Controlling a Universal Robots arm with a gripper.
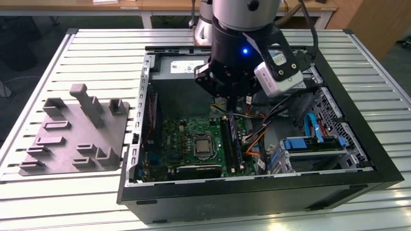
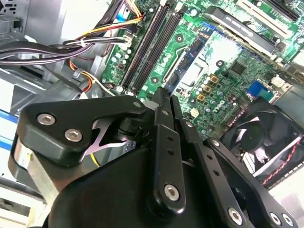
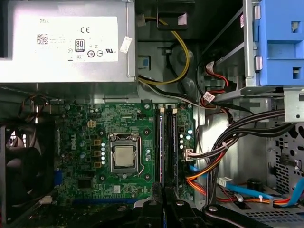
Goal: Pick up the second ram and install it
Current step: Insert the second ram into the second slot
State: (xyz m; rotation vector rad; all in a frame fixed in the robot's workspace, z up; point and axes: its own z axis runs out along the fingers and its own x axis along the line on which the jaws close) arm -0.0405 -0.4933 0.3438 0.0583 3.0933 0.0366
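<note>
Gripper (image 1: pixel 229 107) hangs inside the open PC case (image 1: pixel 359 159), over the motherboard (image 1: pixel 176 144) and just beside the CPU socket (image 1: pixel 202 147), on the exterior view's right of it. In the second wrist view the fingertips (image 2: pixel 163 97) are pressed together with the ram module held between them. That looks like a carrying pose more than a pushing one, though contact with anything below can't be confirmed. The second ram (image 1: pixel 230 142) reads as the long dark strip held on edge in the fingertips, above the memory slots (image 3: pixel 157 142) right beside the CPU socket. Two dark strips run side by side below it, and it is not seated yet. Standing on edge fits a module about to go into its slot. White slot latches (image 3: pixel 160 109) sit at the slot ends beside the CPU socket; whether they are locked is unclear. Grey fixture plate (image 1: pixel 70 139) lies outside the case, well apart from the CPU socket, with no strip visible in its holders, so pickup looks done. Power-supply box (image 3: pixel 66 42) sits beyond the CPU socket, clear of the claw's path, and the cable bundle (image 3: pixel 223 156) lies past the slots.
</note>
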